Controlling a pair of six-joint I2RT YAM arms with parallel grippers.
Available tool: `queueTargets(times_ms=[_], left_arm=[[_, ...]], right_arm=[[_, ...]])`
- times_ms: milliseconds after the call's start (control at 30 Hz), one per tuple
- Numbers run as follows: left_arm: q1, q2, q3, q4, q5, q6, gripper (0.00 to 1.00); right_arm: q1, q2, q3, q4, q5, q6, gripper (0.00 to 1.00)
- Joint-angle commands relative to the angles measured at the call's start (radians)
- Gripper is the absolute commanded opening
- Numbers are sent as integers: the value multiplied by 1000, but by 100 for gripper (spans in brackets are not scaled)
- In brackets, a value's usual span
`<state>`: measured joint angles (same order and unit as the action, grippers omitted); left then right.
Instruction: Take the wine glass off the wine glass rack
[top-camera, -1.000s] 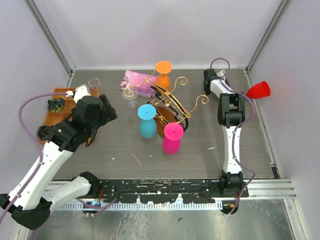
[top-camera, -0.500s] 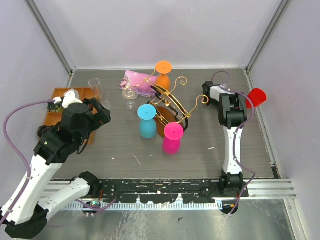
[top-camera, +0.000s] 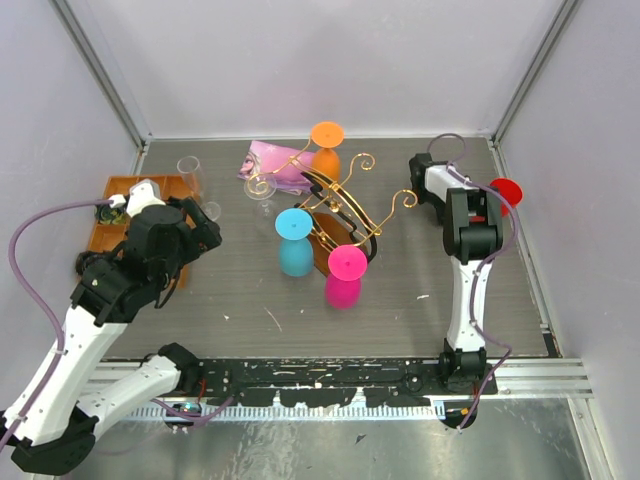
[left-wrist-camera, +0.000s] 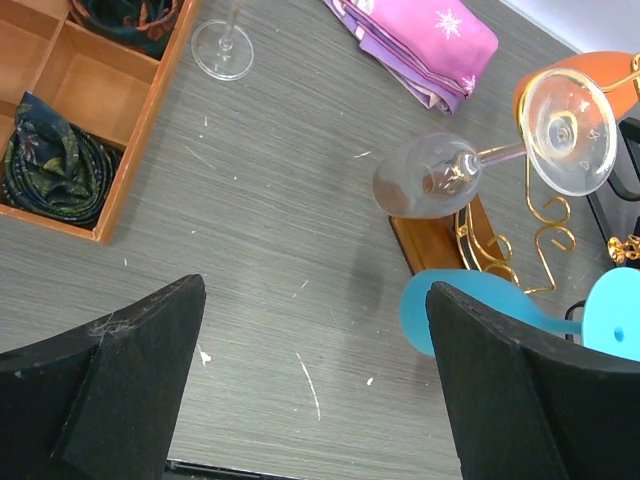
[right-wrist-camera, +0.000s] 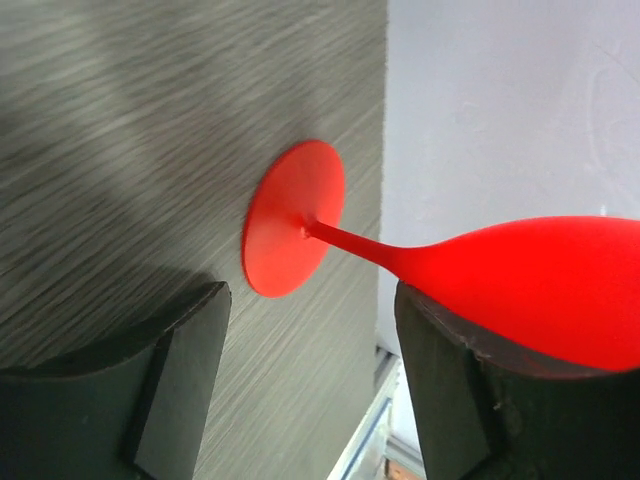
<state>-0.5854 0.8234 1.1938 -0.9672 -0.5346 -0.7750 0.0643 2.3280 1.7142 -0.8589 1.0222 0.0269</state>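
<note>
Right gripper (right-wrist-camera: 310, 305) stood open about the red wine glass (right-wrist-camera: 500, 270), three o'clock from the wine glass rack (top-camera: 340, 205); best it backed off straight, sparing the bowl. Left gripper (left-wrist-camera: 312, 300) gaped wide, empty

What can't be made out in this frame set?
Red wine glass: top view, the right arm overlaps it, stem and foot unseen; right wrist view, the bowl runs off the right edge.
Wine glass rack: left wrist view cuts it off at the right edge.
Orange tray: top view, the left arm hides part of it.
</note>
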Motion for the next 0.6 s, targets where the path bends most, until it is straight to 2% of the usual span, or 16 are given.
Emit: queueTargets(times_ms=[0, 200, 300, 567], left_arm=[[-2, 3, 38, -16, -18, 1, 99], [-2, 11, 61, -25, -18, 1, 99], [-2, 14, 73, -27, -21, 6, 99], [-2, 24, 135, -59, -34, 16, 99]], right_arm=[[32, -3, -6, 94, -472, 91, 76], [37, -37, 42, 106, -712, 78, 78], [35, -58, 65, 124, -785, 81, 78], [0, -99, 318, 115, -1032, 158, 76]])
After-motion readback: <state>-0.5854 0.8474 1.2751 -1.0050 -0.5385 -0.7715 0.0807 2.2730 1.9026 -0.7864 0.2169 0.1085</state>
